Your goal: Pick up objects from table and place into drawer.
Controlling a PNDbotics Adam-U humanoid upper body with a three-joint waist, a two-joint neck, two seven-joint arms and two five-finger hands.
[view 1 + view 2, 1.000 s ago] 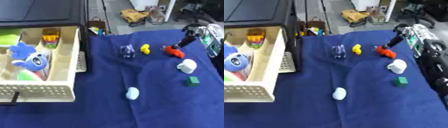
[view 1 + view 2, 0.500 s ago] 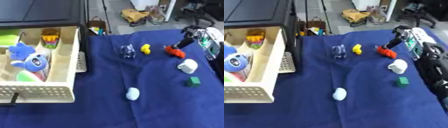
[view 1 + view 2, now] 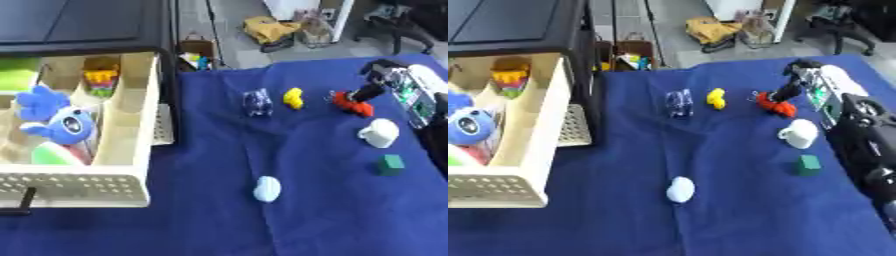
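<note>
Blue-clothed table [image 3: 332,220] bears red toy [image 3: 352,106], yellow piece [image 3: 293,98], white cup [image 3: 379,133], green block [image 3: 391,164], pale oval [image 3: 267,189]

**Toys on blue cloth, drawer open at left**

The cream drawer [image 3: 114,185] stands open at left, holding a blue plush [image 3: 54,120]. Right of centre lie a yellow piece [image 3: 294,98], red toy [image 3: 353,105], white cup [image 3: 379,133], green cube [image 3: 391,164] and pale oval [image 3: 267,189].

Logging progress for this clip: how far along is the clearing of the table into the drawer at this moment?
Partly done. The open drawer already holds a blue plush, something green and a yellow-and-red toy. The right hand is at the red toy; whether it grips it is unclear. Still on the blue cloth: yellow piece, small clear-blue item, white cup, green block, pale oval.
</note>
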